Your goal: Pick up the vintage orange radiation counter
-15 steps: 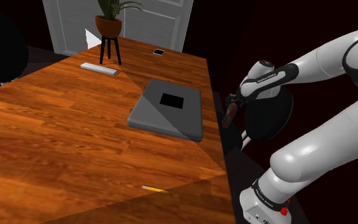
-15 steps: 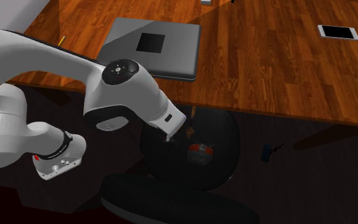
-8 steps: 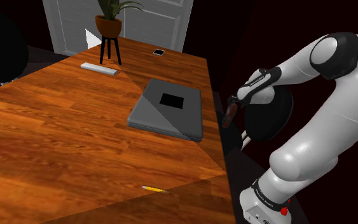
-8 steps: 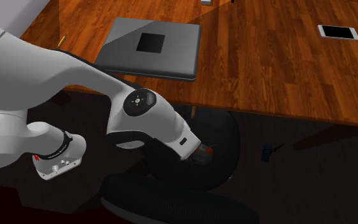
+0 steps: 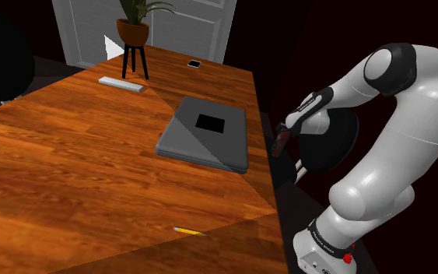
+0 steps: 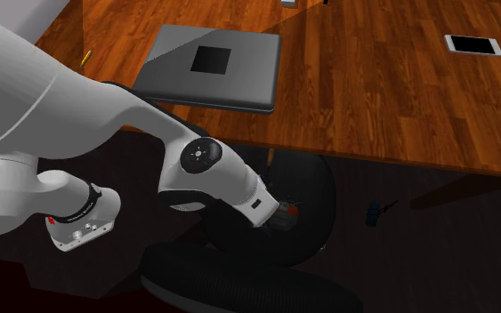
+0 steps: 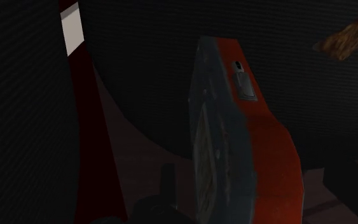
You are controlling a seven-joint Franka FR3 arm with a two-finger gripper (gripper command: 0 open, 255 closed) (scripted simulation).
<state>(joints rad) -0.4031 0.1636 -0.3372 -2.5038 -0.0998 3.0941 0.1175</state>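
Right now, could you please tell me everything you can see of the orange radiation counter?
The radiation counter has an orange-red casing, a grey-blue face and a small grey switch on its side. It stands edge-on close before the wrist camera, against a black rounded shape beside the wooden table. What supports it is the round black seat of a chair.
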